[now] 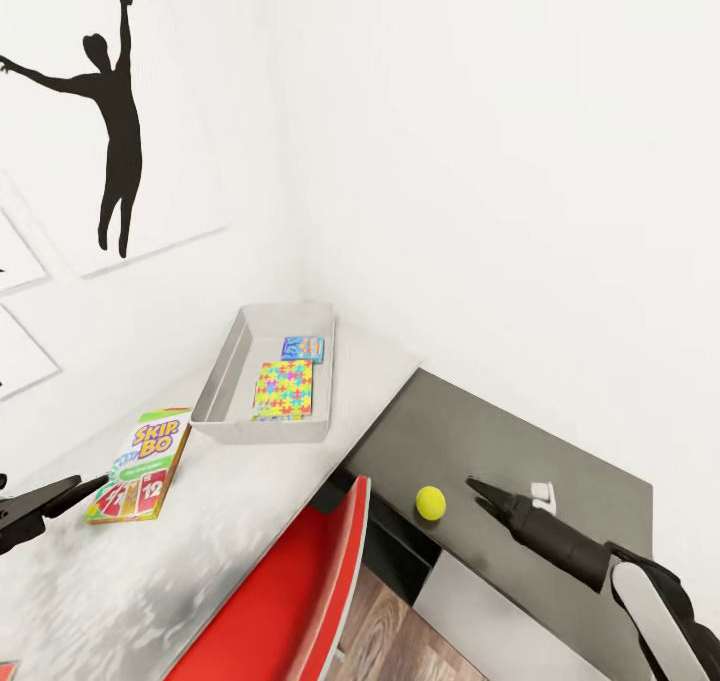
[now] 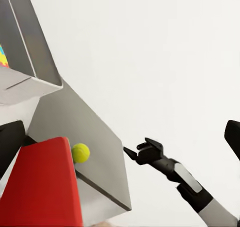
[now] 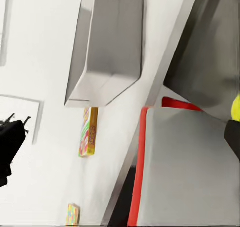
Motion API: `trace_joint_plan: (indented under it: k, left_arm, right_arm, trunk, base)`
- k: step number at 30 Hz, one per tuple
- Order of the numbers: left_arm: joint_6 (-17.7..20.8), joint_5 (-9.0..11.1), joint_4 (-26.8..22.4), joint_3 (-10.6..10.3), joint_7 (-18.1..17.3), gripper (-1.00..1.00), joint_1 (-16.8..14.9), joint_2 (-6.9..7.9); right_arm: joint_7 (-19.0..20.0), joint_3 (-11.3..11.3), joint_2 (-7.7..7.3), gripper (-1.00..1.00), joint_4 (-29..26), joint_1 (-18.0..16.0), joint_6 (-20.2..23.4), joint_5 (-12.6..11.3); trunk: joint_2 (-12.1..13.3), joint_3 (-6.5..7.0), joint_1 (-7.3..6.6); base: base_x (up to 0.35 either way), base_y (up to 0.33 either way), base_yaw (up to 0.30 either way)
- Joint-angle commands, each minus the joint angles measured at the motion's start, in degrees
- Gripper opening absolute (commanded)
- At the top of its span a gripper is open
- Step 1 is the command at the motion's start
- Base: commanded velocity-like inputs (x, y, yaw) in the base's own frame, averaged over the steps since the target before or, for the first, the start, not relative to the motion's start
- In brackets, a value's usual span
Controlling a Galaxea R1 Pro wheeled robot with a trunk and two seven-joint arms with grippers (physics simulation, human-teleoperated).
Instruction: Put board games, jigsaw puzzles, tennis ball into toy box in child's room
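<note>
Ball retrieval looked to be the step in hand: it lay on the dark cabinet, not the bench. Right tool hovered just beside it, narrow, empty; next move needs wider jaws. Left tool state unclear. Skip-Bo lay flat near toy box, long axis toward wall.

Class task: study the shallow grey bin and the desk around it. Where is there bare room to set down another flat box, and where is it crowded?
Inside the light grey toy box, the strip along its left wall is bare; the multicoloured jigsaw slab and the small blue box crowd its right side. The white desk top lies bare between the bin and the Skip-Bo box.
</note>
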Motion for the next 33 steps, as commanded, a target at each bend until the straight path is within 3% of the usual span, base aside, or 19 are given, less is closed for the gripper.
trace_joint_plan:
  k: [1, 8, 33]
  left_arm:
    - [0.4, -0.1, 0.3, 0.2, -0.3, 1.0, 0.2, -0.09]
    - [-0.6, -0.1, 2.7, 0.7, -0.3, 1.0, 1.2, -0.33]
    - [-0.8, 0.0, 2.8, 0.9, -0.3, 1.0, 1.3, -0.28]
  right_arm:
    - [0.1, 0.0, 0.02, 1.0, -0.3, 0.3, 0.1, 0.4]
    - [0.9, 0.1, 0.23, 1.0, -1.1, 1.4, -0.9, 3.1]
    - [2.4, -0.4, -0.1, 1.0, -1.8, 2.6, -1.0, 3.5]
  trunk:
    - [-0.1, -0.1, 0.03]
    - [-0.1, -0.1, 0.03]
    - [-0.1, 0.01, 0.03]
  base:
    - [0.0, 0.0, -0.001]
    - [0.0, 0.0, 0.0]
    - [0.0, 0.0, 0.0]
